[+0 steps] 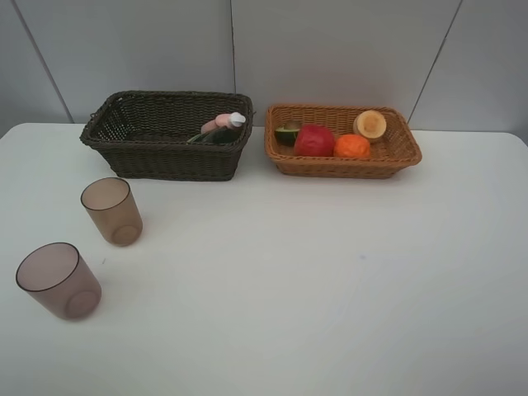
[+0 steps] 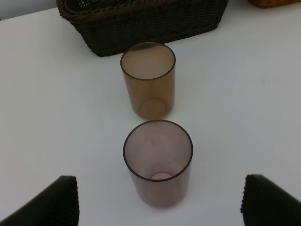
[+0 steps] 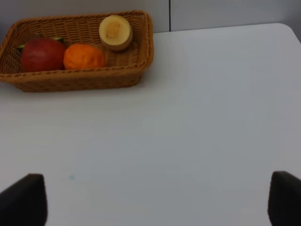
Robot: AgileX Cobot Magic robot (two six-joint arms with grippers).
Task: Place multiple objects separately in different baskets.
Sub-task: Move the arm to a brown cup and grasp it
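While left gripper faces near cup, fingers spread wide and empty, cup step in hand. Right gripper likewise spread, holding nothing. Far cup just behind, both on table. Beyond: bottles in dark basket, fruit in tan basket. Next: advance, close squarely on near cup.

White table, grey panelled wall.

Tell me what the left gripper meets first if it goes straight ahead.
Most likely the nearer cup, upright and centred ahead of the left gripper; the farther cup and dark basket lie behind it. Depth is uncertain.
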